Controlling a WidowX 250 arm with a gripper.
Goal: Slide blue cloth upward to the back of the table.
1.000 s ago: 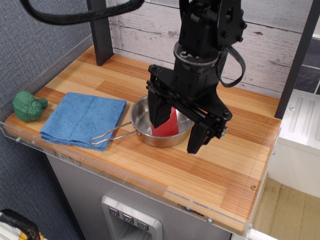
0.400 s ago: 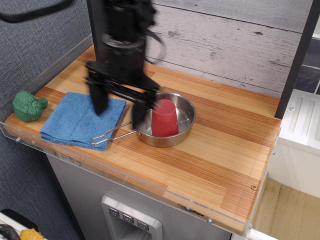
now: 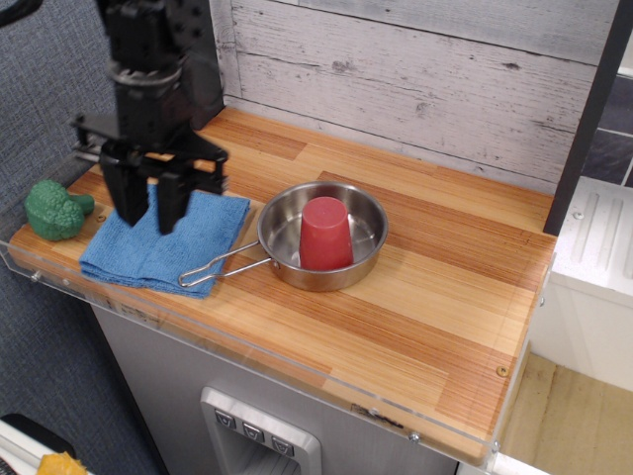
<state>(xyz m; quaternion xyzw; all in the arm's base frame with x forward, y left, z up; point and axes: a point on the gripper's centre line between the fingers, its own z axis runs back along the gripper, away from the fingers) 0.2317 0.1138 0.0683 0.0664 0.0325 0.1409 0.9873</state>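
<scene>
The blue cloth (image 3: 188, 244) lies folded near the front left of the wooden table (image 3: 425, 287). My black gripper (image 3: 149, 211) hangs over the cloth's left middle, fingers pointing down with a narrow gap between them. The fingertips (image 3: 130, 208) are at or just above the cloth; contact is unclear. The gripper hides part of the cloth's back edge.
A steel pan (image 3: 366, 259) with an upturned red cup (image 3: 325, 234) stands right of the cloth; its wire handle (image 3: 213, 269) lies at the cloth's front right corner. A green broccoli toy (image 3: 56, 209) sits left of the cloth. A whitewashed plank wall (image 3: 425, 89) backs the table.
The arm has swept left from over the pan to over the blue cloth, and the fingers have drawn much closer together. The cloth, pan and cup have not moved.
</scene>
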